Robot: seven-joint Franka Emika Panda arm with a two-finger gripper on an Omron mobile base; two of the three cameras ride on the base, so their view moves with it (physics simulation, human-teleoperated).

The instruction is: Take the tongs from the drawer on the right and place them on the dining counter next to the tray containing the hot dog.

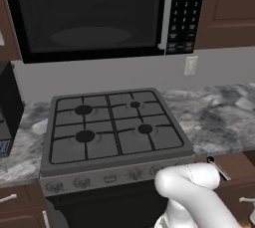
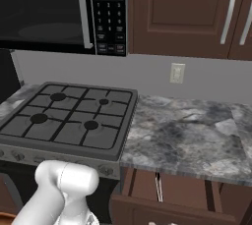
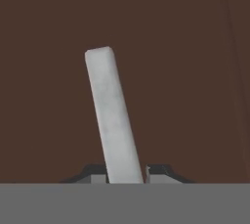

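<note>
While pinching a pale, matte, flat bar handle, end effector, smooth reddish-brown drawer front.

A grey marbled worktop runs either side of the stove. Under its right stretch the drawer stands pulled out, a thin utensil lying inside it.

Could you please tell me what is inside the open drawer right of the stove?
The tongs lie in the drawer; its back is hidden under the worktop. The fingers grip its handle.
</note>
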